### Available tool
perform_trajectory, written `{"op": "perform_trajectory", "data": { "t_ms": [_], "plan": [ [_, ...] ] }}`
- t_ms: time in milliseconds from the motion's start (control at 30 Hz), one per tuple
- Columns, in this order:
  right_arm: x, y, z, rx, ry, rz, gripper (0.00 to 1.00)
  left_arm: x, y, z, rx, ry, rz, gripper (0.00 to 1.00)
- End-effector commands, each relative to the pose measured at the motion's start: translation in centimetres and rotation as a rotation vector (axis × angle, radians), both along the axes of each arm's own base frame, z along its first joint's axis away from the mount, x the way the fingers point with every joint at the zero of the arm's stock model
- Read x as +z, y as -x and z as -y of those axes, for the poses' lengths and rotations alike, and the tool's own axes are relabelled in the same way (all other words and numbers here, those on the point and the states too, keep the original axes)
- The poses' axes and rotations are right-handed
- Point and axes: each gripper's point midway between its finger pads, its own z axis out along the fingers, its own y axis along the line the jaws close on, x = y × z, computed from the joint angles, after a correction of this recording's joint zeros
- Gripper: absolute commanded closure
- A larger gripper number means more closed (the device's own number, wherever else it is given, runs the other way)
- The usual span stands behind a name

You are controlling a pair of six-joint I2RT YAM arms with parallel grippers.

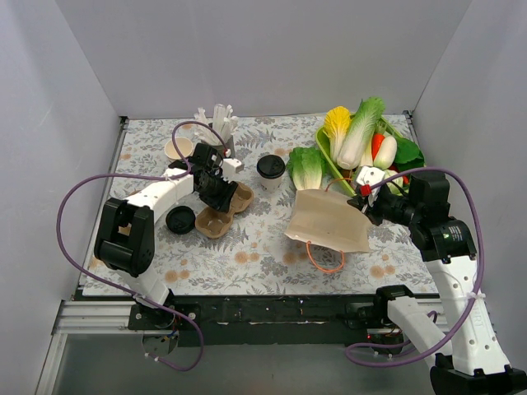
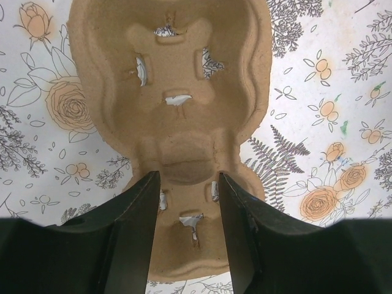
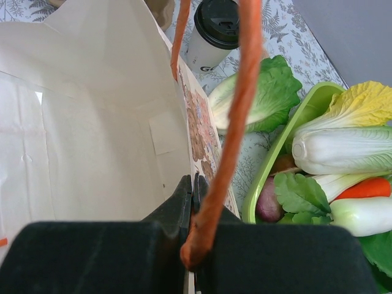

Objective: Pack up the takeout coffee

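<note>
The takeout coffee [image 1: 270, 170], a cream cup with a black lid, stands upright mid-table and also shows in the right wrist view as the takeout coffee [image 3: 215, 32], beyond the bag. My left gripper [image 1: 216, 194] hovers over a brown pulp cup carrier [image 1: 226, 211]. In its wrist view the left gripper [image 2: 188, 184] has partly open jaws over the near cell of the carrier [image 2: 184, 104], gripping nothing that I can see. My right gripper [image 1: 368, 200] is shut on the rim of a cream paper bag [image 1: 329, 220]. Its fingertips [image 3: 187, 196] pinch the bag wall [image 3: 92, 135] beside an orange handle [image 3: 239, 110].
A loose black lid [image 1: 180, 220] lies left of the carrier. Lidless cups [image 1: 177, 149] and white cutlery [image 1: 218, 122] stand at the back left. A green tray [image 3: 274, 165] of vegetables [image 1: 358, 132] fills the back right, with a lettuce [image 1: 306, 167] beside it.
</note>
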Motion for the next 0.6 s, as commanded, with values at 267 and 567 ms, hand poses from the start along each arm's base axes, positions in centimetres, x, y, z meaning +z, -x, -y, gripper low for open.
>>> {"op": "perform_trajectory", "data": {
  "t_ms": [267,567],
  "plan": [
    [-0.55,-0.47,-0.12,-0.005,-0.005,-0.009,0.99,-0.69,0.21,-0.02,0.011,-0.014,-0.011,0.56],
    [-0.70,-0.38,0.01,-0.012,-0.002,-0.008,0.99,-1.26,-0.31,0.41,0.019,-0.040,-0.004,0.57]
  ]
}}
